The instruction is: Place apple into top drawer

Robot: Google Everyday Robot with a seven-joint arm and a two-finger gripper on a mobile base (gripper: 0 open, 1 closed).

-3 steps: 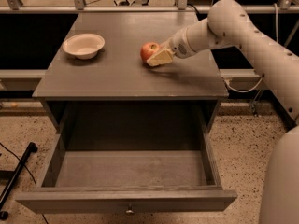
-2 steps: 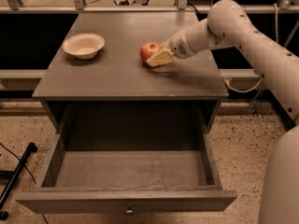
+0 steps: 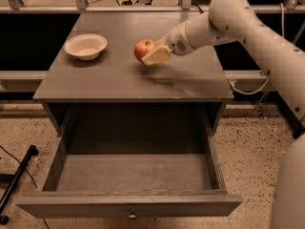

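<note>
My robot's single claw [image 3: 151,54] sits over the middle of the grey surface [image 3: 114,82], a little toward the far edge. It reaches in from the right on a white arm [image 3: 238,18]. The claw is closed around the apple [image 3: 142,47]. One cream finger presses the fruit's near right side and the other is hidden behind it, so I judge the grip from how snugly the apple sits against that finger. The apple hangs just above the surface.

A cream bowl [image 3: 86,46] stands well apart, near the far left corner, out of my path. Below the near edge, the top drawer [image 3: 133,173] is pulled fully out, with its knob [image 3: 132,216] facing me and nothing visible inside. It stands open so the apple can go straight down into it. My next move, I judge, is to carry the apple past the near edge and lower it inside.
</note>
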